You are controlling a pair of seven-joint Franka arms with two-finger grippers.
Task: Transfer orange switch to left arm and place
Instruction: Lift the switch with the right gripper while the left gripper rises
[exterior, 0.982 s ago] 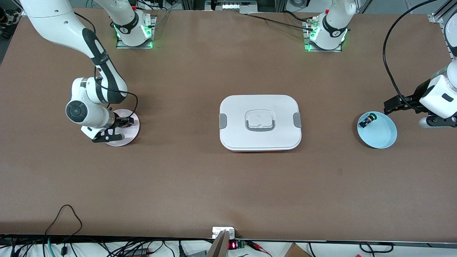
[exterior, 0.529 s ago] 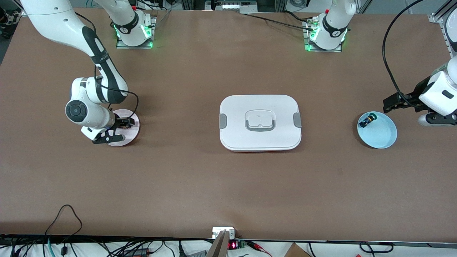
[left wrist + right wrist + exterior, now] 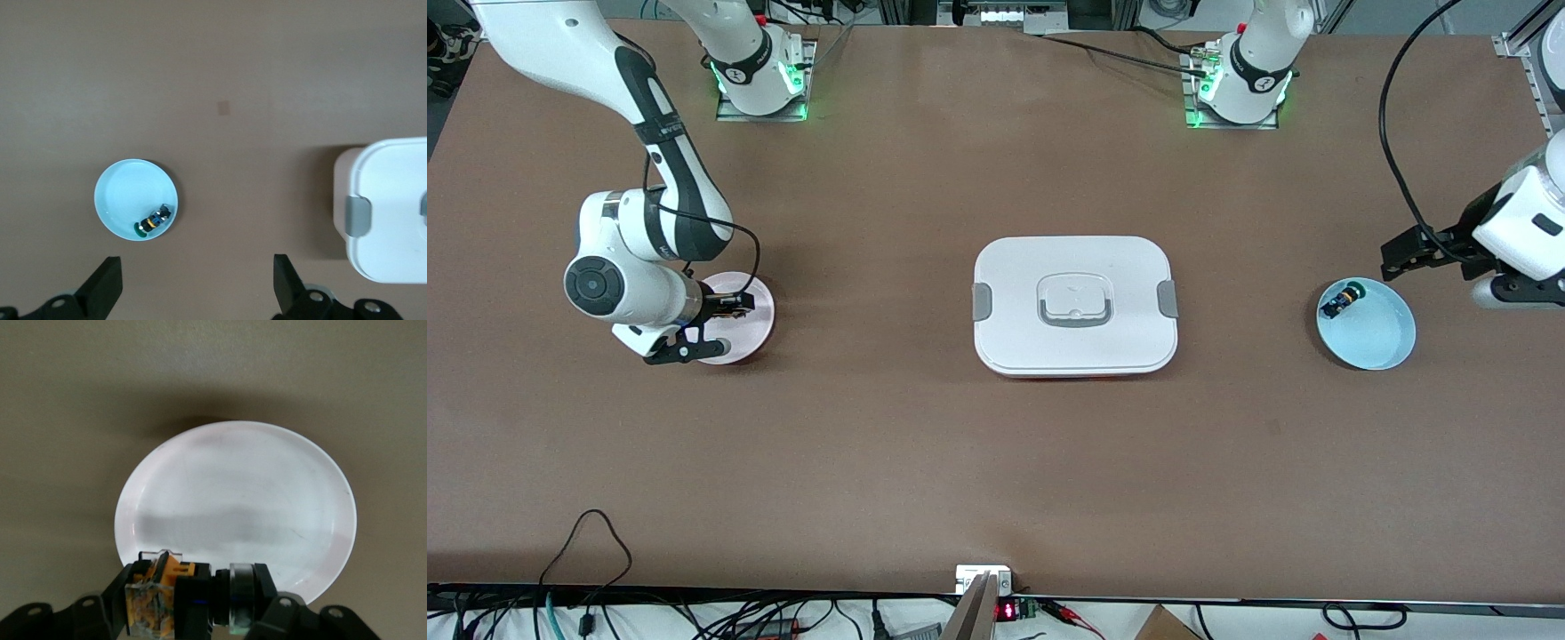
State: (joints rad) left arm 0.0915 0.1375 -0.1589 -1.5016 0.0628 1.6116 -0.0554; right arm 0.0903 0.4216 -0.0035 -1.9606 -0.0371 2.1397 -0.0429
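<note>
The right gripper (image 3: 725, 307) is clamped on the orange switch (image 3: 163, 590), which sits crosswise between its fingers (image 3: 193, 600), orange body at one end and dark cylinder at the other. It hangs over the pink plate (image 3: 751, 333), the plate's rim (image 3: 333, 473) showing clear all round except where the fingers cover it. In the front view the plate lies at about nine o'clock from the box (image 3: 1075, 305), toward the right arm's end of the table, with a broad strip of bare brown tabletop (image 3: 871, 427) between them.

The box sits at the table's middle, lid on, grey latches at its two short ends and a recessed handle on top. Open table runs on every side of it: toward the bases at twelve o'clock and toward the front camera at six o'clock.

The left gripper (image 3: 1400, 258) waits with fingers spread wide (image 3: 103, 287), over bare table just beside the blue plate (image 3: 1383, 342). That plate lies at three o'clock from the box, well apart from it, and carries a small blue-and-black component (image 3: 1341, 300) near its rim. In the left wrist view the plate (image 3: 120, 193) and the box's latched end (image 3: 393, 207) both show, brown table between them.

Cables and a small device with a red display (image 3: 1005, 612) line the table's edge nearest the front camera.
</note>
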